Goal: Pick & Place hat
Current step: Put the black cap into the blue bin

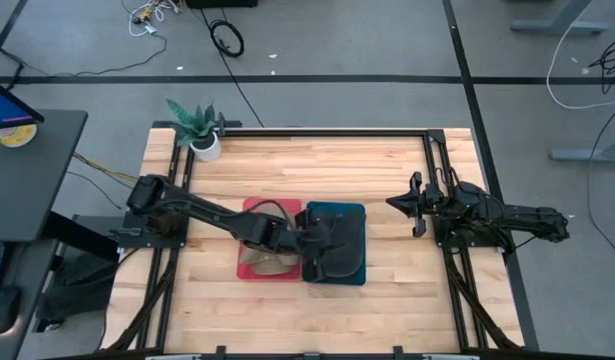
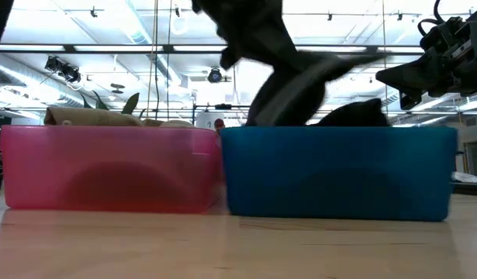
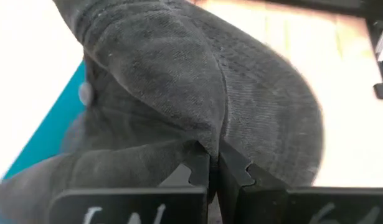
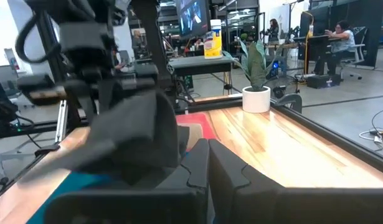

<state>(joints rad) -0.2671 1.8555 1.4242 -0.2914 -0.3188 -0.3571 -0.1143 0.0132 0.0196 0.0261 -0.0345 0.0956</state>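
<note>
Hat: a dark grey cap (image 3: 197,93) of worn fabric, held up over the blue bin (image 2: 339,174); in the low view its brim (image 2: 316,74) sticks out above the bin's rim, tilted, while another dark rounded shape shows just over the rim behind it (whether that is part of the same cap, I cannot tell).
Left gripper: the left gripper (image 3: 214,171) is above the blue bin, its fingers pressed together on a fold of the cap's cloth, as the left wrist view shows plainly.
Blue bin: stands near the middle of the wooden table (image 1: 387,170), touching or just beside the red bin (image 1: 255,210) on its left-arm side; the high view shows dark fabric filling much of it.
Red bin: holds tan, crumpled items (image 2: 91,116) whose tops rise slightly above its rim.
Left arm: reaches from the table's left edge across the red bin to the blue one.
Right gripper: the right gripper (image 1: 412,205) waits well apart from the bins, over the table's right side, pointing toward them; its fingers meet with no gap between them in the right wrist view and hold nothing.
Plant: a small potted plant (image 1: 199,130) in a white pot sits at the table's far left corner.
</note>
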